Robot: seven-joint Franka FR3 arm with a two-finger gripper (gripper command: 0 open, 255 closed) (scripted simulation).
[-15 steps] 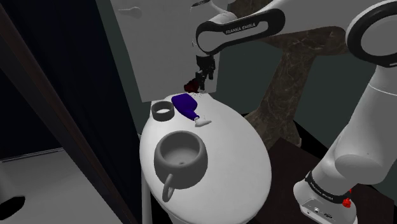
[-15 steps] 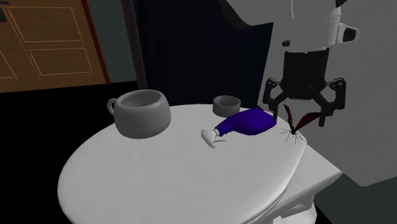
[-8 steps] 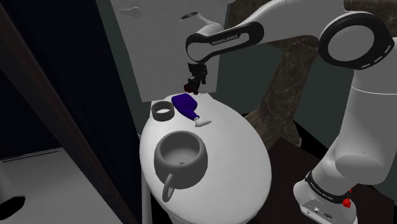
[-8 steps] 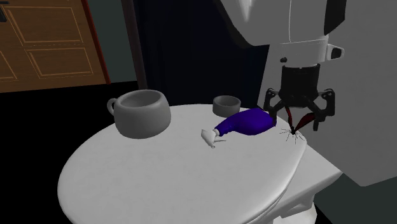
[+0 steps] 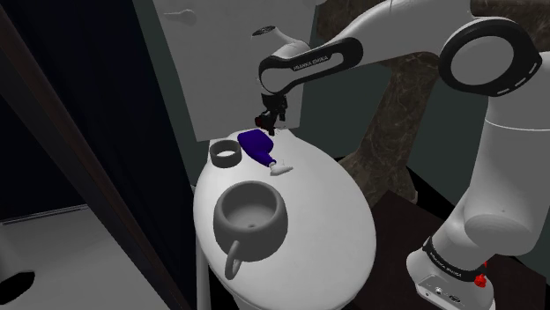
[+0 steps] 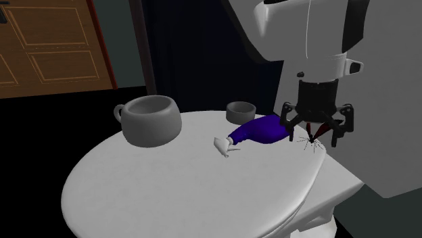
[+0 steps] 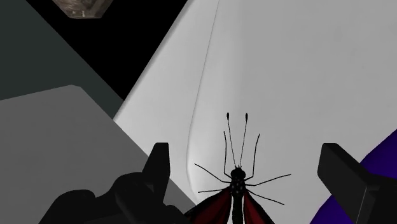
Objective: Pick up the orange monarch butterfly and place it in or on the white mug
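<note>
The butterfly (image 7: pixel 236 194) has dark red wings folded upward, a black body and long feelers. It stands on the white toilet lid (image 6: pixel 169 189) next to the blue bottle, at the far end in the shoulder view. My gripper (image 6: pixel 315 134) hangs straight over it, open, with one finger (image 7: pixel 158 167) on each side of the wings and neither touching. The butterfly (image 6: pixel 312 132) sits between those fingers. The grey mug (image 5: pixel 250 219) stands upright near the front of the lid in the shoulder view, its handle toward the camera. In the shoulder view my gripper (image 5: pixel 268 118) is low over the lid's far end.
A blue bottle (image 6: pixel 260 129) with a white nozzle lies on its side between butterfly and mug. A small grey ring-shaped cup (image 5: pixel 226 152) stands beside it. The toilet tank (image 5: pixel 238 53) rises just behind the gripper. A dark wall (image 5: pixel 70 97) is at the shoulder view's left.
My gripper has come down over the butterfly, so its open fingers now straddle the wings. The butterfly, bottle and mug have stayed in place.
</note>
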